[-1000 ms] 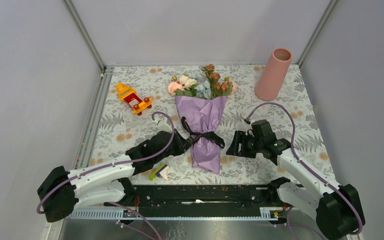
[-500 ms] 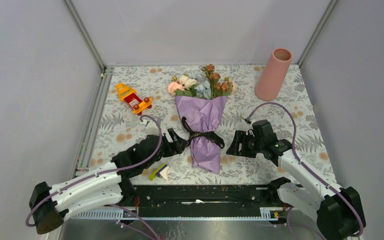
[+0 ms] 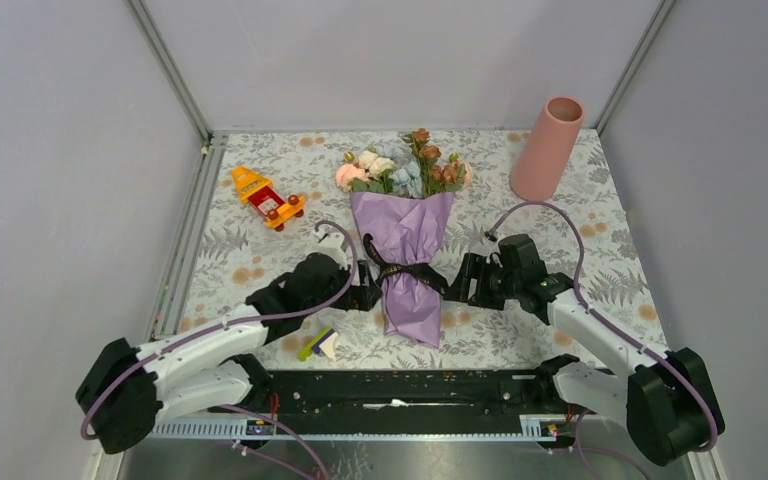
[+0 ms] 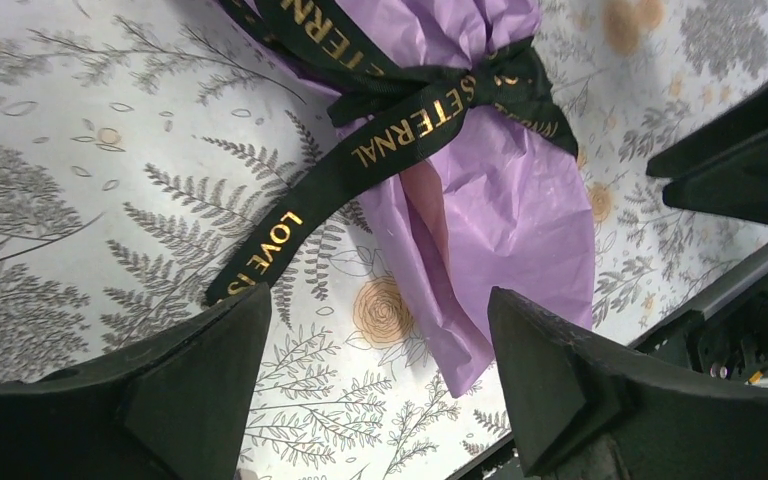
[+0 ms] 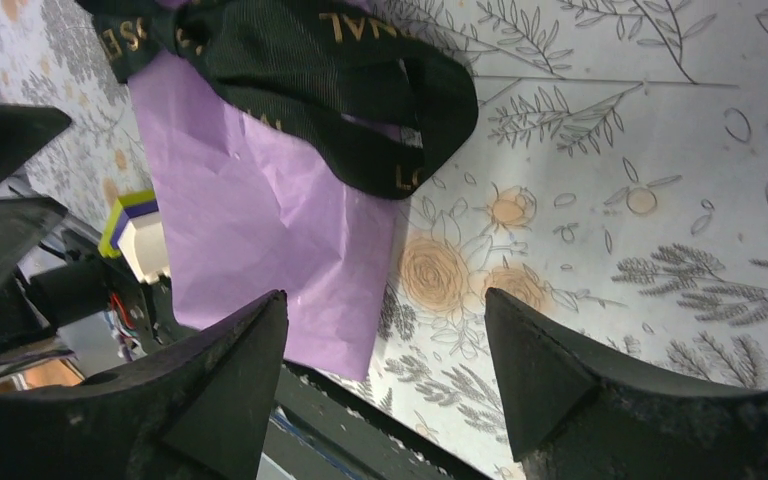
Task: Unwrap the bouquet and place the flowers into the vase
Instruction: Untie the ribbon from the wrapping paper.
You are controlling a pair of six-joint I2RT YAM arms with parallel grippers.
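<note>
**Two open grippers flank the tied bouquet**

Both claws sit low over the floral tablecloth [image 3: 570,225], one on each side of the bouquet [image 3: 406,250], level with its bow. The left gripper [image 3: 366,288] is just left of the wrapping with its jaws spread wide and nothing between them. Its wrist camera shows only tablecloth and the near end of the wrap in the gap. The right gripper [image 3: 460,281] is just right of the bow, equally wide open and empty.

The bouquet lies flat mid-table, blooms toward the far side and its narrow wrapped end toward the arms. The purple paper [image 3: 402,222] is still closed around the stems, and a sliver of its pink inner face shows in the left wrist view. The black ribbon [image 3: 407,272], lettered in gold, is still knotted around the waist of the wrap. One tail runs out to the left across the cloth, and its end lies just beside a finger [image 4: 195,375] of the left gripper. Whether they touch cannot be told.

The flowers [image 3: 400,168], in peach, cream, pale blue and rust, fan out of the far end of the paper. The vase [image 3: 548,150], a salmon-pink cylinder, stands upright at the far right, well apart from the bouquet.

Far left lies a yellow-and-red toy vehicle [image 3: 266,198]. A small block [image 3: 318,344] in purple, green and white sits near the left arm.
</note>
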